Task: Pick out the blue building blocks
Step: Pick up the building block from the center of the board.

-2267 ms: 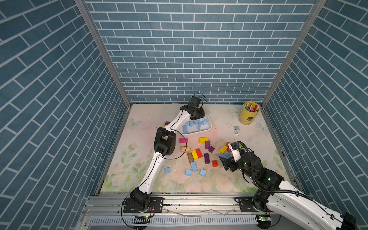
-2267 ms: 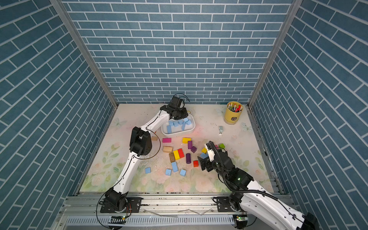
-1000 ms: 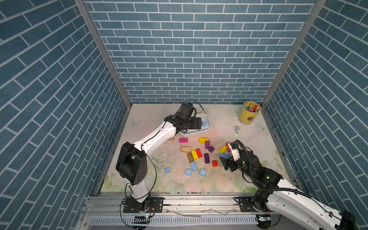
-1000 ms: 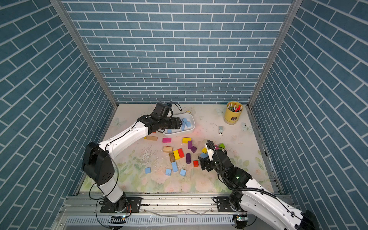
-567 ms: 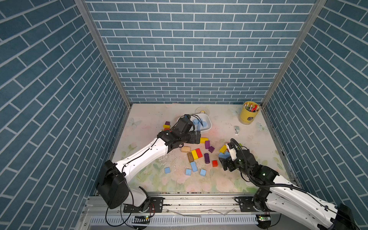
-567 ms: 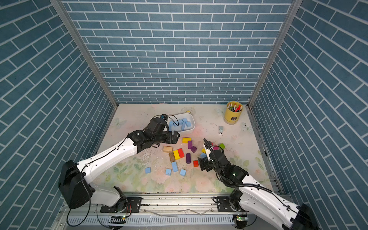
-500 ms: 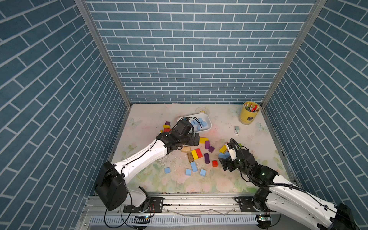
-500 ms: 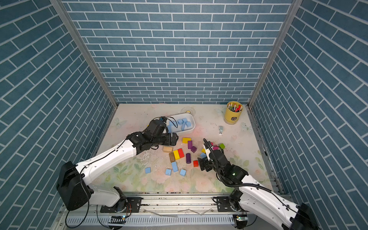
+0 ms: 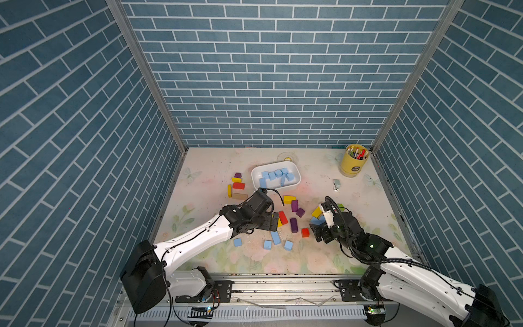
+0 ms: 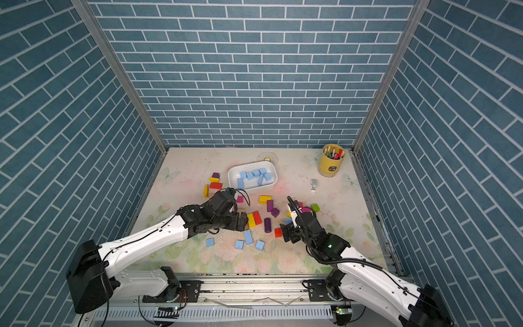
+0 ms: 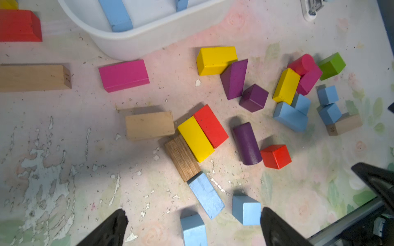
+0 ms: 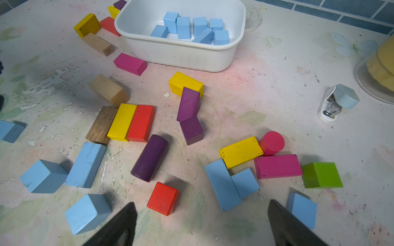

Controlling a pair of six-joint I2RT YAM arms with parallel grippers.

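The left jaws stand wide open and empty above a long blue brick (image 11: 206,195) lying flat on the worktop (image 9: 317,170). Its long axis slants away from the dark wood block (image 11: 182,158) it touches. The right jaws gape empty over another flat brick (image 12: 221,184), with a blue cube (image 12: 245,182) against its side. More blue blocks (image 9: 273,175) sit in the tray (image 9: 293,184).

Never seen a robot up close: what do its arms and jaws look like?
The left arm and right arm match: smooth white shells between chunky black joints, thin black cables looping alongside. A green light glows on the right one. Each ends in two black wedge-shaped jaws.
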